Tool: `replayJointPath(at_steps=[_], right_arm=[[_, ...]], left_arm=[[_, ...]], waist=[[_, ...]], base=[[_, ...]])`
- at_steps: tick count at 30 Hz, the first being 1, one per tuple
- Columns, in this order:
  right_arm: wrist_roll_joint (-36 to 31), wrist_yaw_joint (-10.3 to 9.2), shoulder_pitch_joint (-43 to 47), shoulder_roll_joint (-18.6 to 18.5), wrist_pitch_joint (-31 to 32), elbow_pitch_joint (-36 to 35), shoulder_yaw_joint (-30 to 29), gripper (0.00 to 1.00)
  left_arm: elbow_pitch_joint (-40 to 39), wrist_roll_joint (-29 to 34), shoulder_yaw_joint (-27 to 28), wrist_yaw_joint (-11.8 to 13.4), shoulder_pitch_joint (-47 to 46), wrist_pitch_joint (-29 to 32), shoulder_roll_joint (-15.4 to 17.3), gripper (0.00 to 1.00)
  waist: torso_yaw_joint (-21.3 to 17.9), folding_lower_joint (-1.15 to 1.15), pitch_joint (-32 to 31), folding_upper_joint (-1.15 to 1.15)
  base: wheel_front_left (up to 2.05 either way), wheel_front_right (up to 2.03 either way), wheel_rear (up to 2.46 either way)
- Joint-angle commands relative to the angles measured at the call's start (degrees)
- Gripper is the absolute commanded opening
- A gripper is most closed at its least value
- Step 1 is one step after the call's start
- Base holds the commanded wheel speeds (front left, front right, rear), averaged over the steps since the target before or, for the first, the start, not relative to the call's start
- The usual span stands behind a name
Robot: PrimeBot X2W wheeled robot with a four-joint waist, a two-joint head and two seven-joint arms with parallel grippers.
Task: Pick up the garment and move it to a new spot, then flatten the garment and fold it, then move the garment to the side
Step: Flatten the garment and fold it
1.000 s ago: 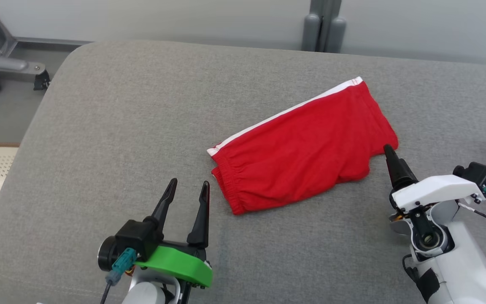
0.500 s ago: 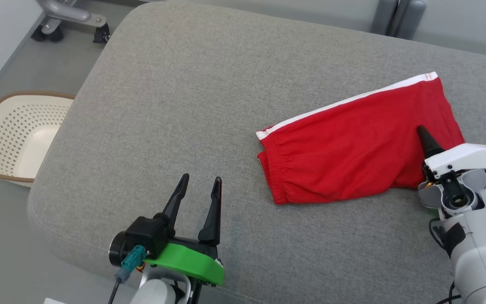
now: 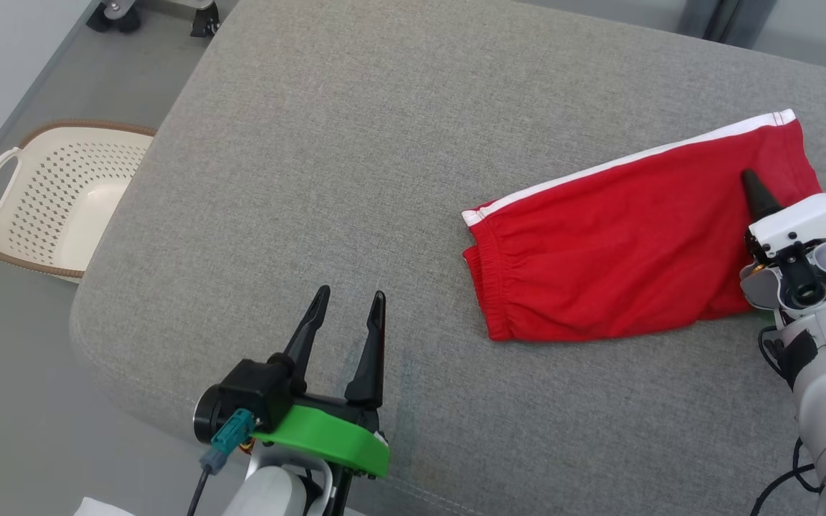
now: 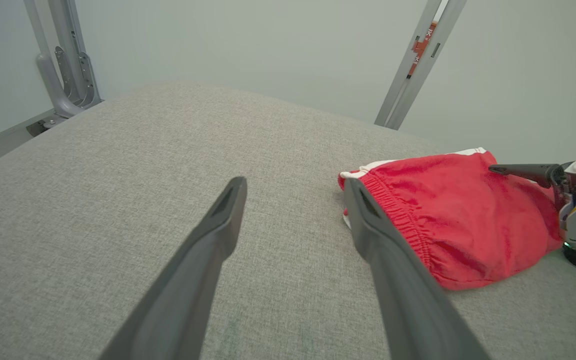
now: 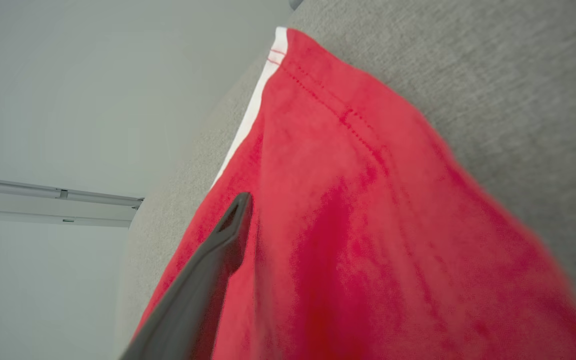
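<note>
The red garment, shorts with a white side stripe, lies folded on the grey cushion, elastic waistband toward the left. My right gripper reaches in at the garment's right end. One dark finger lies over the fabric and the other is hidden by the cloth. In the right wrist view that finger stands off-centre, as in an open jaw, against the red cloth. My left gripper is open and holds nothing, over bare cushion left of the waistband.
A cream perforated basket sits on the floor beyond the cushion's left edge. A wheeled frame base stands at the top left. Metal posts rise behind the cushion. Bare cushion stretches left of and behind the garment.
The camera has swung left, bringing the basket into view. My right gripper has slid from the garment's right edge forward over the fabric. The left gripper has shifted a little and dropped slightly.
</note>
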Motion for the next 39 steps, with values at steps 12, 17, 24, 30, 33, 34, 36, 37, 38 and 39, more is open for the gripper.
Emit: replayJointPath(at_steps=[12,17,24,30,33,34,36,37,38,39], right_arm=[[-1.41,-0.06,3.65,0.11,-7.09,-1.09,2.43,0.0],[-1.13,-0.05,7.15,0.14,-10.55,-4.81,3.85,0.0],[-1.59,-0.02,14.86,0.44,-15.45,-8.06,3.41,0.0],[-4.11,-0.02,20.54,1.21,-18.88,-8.77,0.56,0.0],[-5.48,-0.02,22.78,1.9,-19.6,-8.4,-1.11,0.0],[-6.32,-0.02,23.29,1.82,-19.78,-8.24,-1.66,0.0],[-7.68,-0.02,23.82,2.16,-20.16,-8.13,-2.46,0.0],[-8.15,-0.02,24.03,2.46,-20.17,-8.05,-2.84,0.0],[-8.65,-0.02,24.16,2.77,-20.19,-7.89,-3.24,0.0],[-9.23,-0.02,24.08,3.05,-20.28,-8.03,-3.4,0.0]], left_arm=[[1.06,0.35,1.22,-0.02,-0.48,0.02,0.11,1.0],[1.68,1.26,2.54,-0.56,0.66,0.02,0.12,1.0],[2.52,2.25,4.21,-1.79,2.39,0.02,0.12,1.0],[3.03,2.77,5.1,-2.52,3.74,0.02,0.13,1.0],[3.25,3.01,5.25,-2.82,4.3,0.02,0.13,1.0],[3.31,3.12,5.23,-2.98,4.41,0.02,0.13,1.0],[3.51,3.17,5.24,-3.07,4.62,0.02,0.14,1.0],[3.58,3.22,5.23,-3.17,4.71,0.02,0.14,1.0],[3.69,3.29,5.15,-3.26,4.78,0.02,0.14,1.0],[3.8,3.28,5.07,-3.41,4.8,0.02,0.14,1.0]], waist=[[-2.45,0.0,-2.8,0.0],[-5.51,0.0,-5.6,0.0],[-10.89,0.0,-9.77,0.0],[-14.31,0.0,-12.26,0.0],[-15.4,0.0,-13.22,0.0],[-15.63,0.0,-13.46,0.0],[-15.89,0.0,-13.86,0.0],[-15.97,0.0,-14.02,0.0],[-16.0,0.0,-14.18,0.0],[-15.99,0.0,-14.3,0.0]], base=[[0.0,0.0,0.0],[0.0,0.0,0.0],[0.0,0.0,0.0],[0.0,0.0,0.0],[0.0,0.0,0.0],[0.0,0.0,0.0],[0.0,0.0,0.0],[0.0,0.0,0.0],[0.0,0.0,0.0],[0.0,0.0,0.0]])
